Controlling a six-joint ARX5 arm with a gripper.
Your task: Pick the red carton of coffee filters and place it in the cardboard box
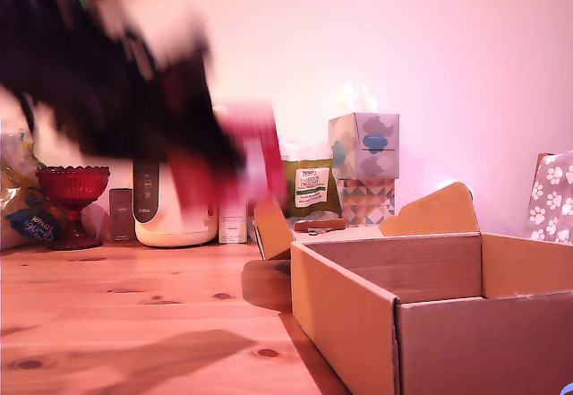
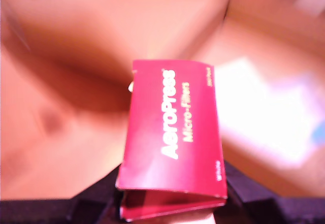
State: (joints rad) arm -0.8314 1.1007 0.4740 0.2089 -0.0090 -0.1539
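The red carton of coffee filters (image 1: 255, 149) hangs in the air, motion-blurred, above the wooden table and to the exterior view's left of the cardboard box (image 1: 430, 314). My gripper (image 1: 215, 162), a dark smear, is shut on it. In the wrist view the red carton (image 2: 172, 132) fills the centre with its white "AeroPress" and yellow "Micro-Filters" lettering sharp, and dark fingers (image 2: 249, 191) clamp its near end on both sides. The background there is blurred. The brown box stands open with upright flaps at the exterior view's lower right, with nothing visible inside it.
A dark red glass pedestal bowl (image 1: 72, 189) stands at the exterior view's far left. A white appliance (image 1: 175, 211), a green packet (image 1: 312, 187) and stacked patterned tissue boxes (image 1: 364, 167) line the back wall. A paw-print bag (image 1: 553, 193) is at the right edge.
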